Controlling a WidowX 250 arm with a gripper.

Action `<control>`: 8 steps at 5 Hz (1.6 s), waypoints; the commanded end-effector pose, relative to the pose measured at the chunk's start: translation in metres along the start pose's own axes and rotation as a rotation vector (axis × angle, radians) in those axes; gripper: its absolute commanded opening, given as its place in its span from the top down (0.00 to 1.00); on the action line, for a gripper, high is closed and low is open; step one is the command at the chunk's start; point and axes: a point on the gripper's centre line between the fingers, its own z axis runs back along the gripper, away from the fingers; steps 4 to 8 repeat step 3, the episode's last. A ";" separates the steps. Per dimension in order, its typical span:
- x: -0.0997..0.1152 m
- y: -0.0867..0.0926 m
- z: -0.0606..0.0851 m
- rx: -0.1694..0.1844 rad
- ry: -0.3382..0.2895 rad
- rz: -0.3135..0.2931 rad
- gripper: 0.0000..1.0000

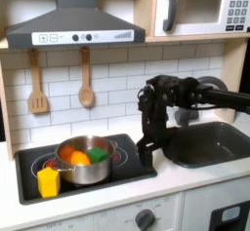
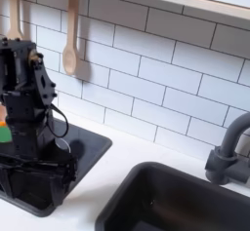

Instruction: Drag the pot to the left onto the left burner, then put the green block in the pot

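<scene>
We can read very little here. In the first exterior view, the microwave (image 1: 200, 8) at the top right has a small display showing pale digits that look like "01:30", though the last figures run to the frame's edge. Below it sits a keypad whose buttons are too small to read. The range hood (image 1: 73, 32) carries knobs and a panel, with no legible lettering.
</scene>
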 end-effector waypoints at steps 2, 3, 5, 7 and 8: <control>-0.004 -0.002 0.005 -0.010 -0.061 -0.027 0.00; -0.004 -0.002 0.005 -0.009 -0.061 -0.028 0.00; -0.004 -0.002 0.005 -0.009 -0.061 -0.028 0.00; -0.004 -0.002 0.005 -0.009 -0.061 -0.028 0.00; -0.004 -0.002 0.005 -0.009 -0.061 -0.028 0.00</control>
